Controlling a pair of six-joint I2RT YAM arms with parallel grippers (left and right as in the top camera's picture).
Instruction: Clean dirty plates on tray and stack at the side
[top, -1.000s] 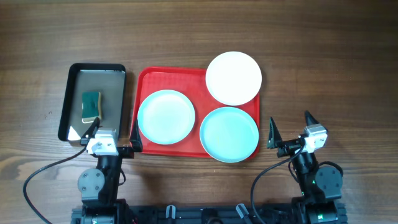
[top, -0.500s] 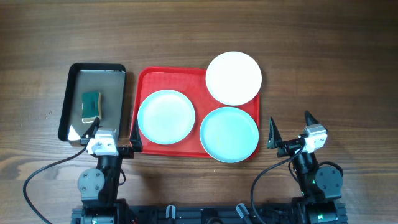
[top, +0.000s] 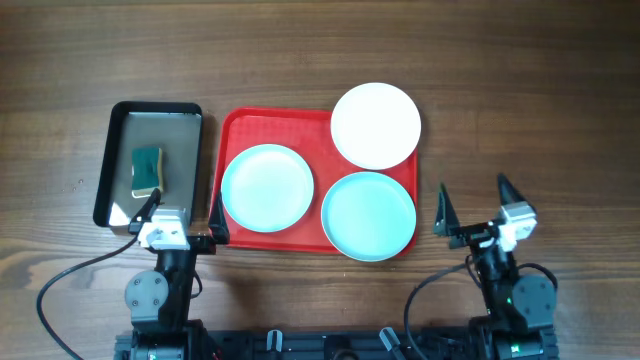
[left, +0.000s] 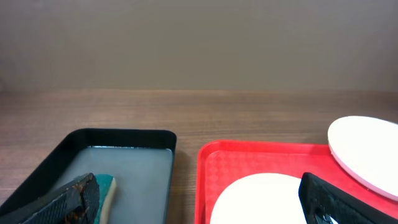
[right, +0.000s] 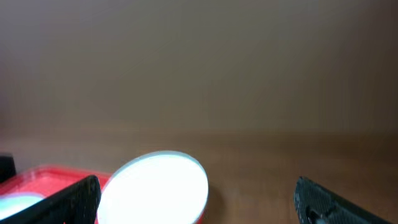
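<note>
**Both jaws wide, nothing held: three plates wait on the red tray**

Overhead first. My worry here is the white plate (top: 375, 125). It rides the far right corner of the red tray (top: 270, 125) and overhangs the raised rim, so a clumsy nudge could tip it or slide it onto the table (top: 520, 80). The right mint plate (top: 368, 216) pokes over the near rim too, while the left mint plate (top: 267, 187) lies flat inside. My left gripper (top: 180, 218) hovers at the near edge, straddling the gap between the black tray (top: 112, 160) and the red one, jaws spread and empty. My right gripper (top: 475, 205) is off the tray's right side, apart from it, jaws just as wide and also empty.

Left wrist now. One of my fingers (left: 68, 202) lines up with the black tray (left: 124, 140) and the sponge (left: 106, 185), the other with the red tray (left: 261, 158). Reaching straight ahead, I reckon I'd pass above the rims. The wrist points level across the table.

Right wrist. The white plate (right: 155, 183) is ahead to the left, perched on the tray corner (right: 50, 174). The view is soft, so I could misjudge that thin lip and pinch air. My fingers (right: 336, 202) frame it, wide apart and level.
</note>
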